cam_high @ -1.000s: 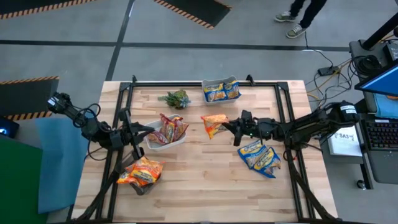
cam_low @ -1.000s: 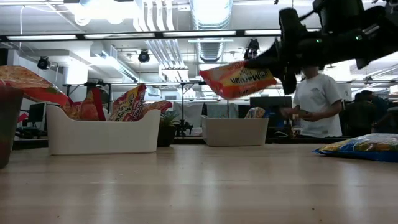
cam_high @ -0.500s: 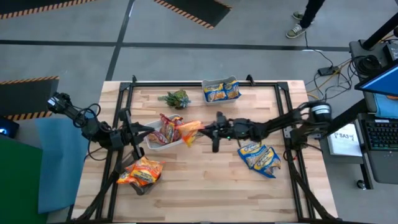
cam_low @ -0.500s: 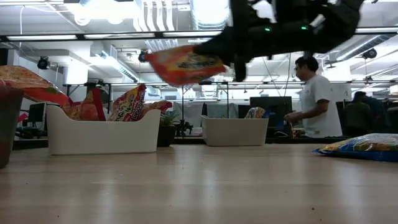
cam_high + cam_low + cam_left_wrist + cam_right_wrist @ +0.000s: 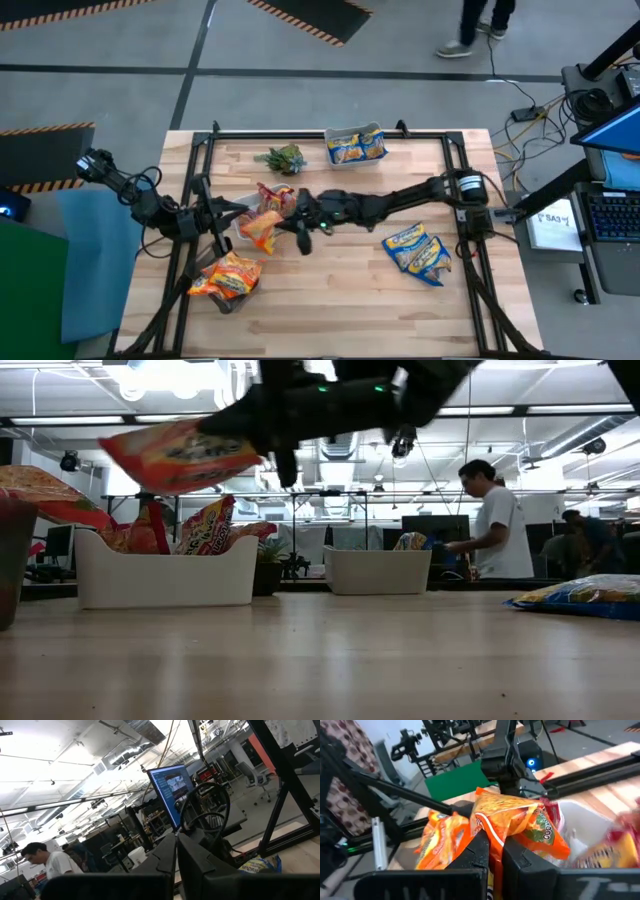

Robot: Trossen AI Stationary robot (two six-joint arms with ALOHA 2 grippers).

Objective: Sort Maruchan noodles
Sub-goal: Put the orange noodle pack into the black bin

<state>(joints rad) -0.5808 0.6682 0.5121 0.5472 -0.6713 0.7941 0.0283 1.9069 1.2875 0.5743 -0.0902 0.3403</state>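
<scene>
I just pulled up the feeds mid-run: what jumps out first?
The right gripper, stretched far across the table, is shut on an orange noodle packet and holds it in the air over the white tub near the left arm. A loose pile of blue-yellow packets lies on the wood on the right side. The left gripper waits, shut, beside the white tub.

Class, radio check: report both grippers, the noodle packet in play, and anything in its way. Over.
Right gripper shut on orange packet, held above white tub. Left gripper shut, empty, beside the tub. Tub already holds red packets. Over.
</scene>
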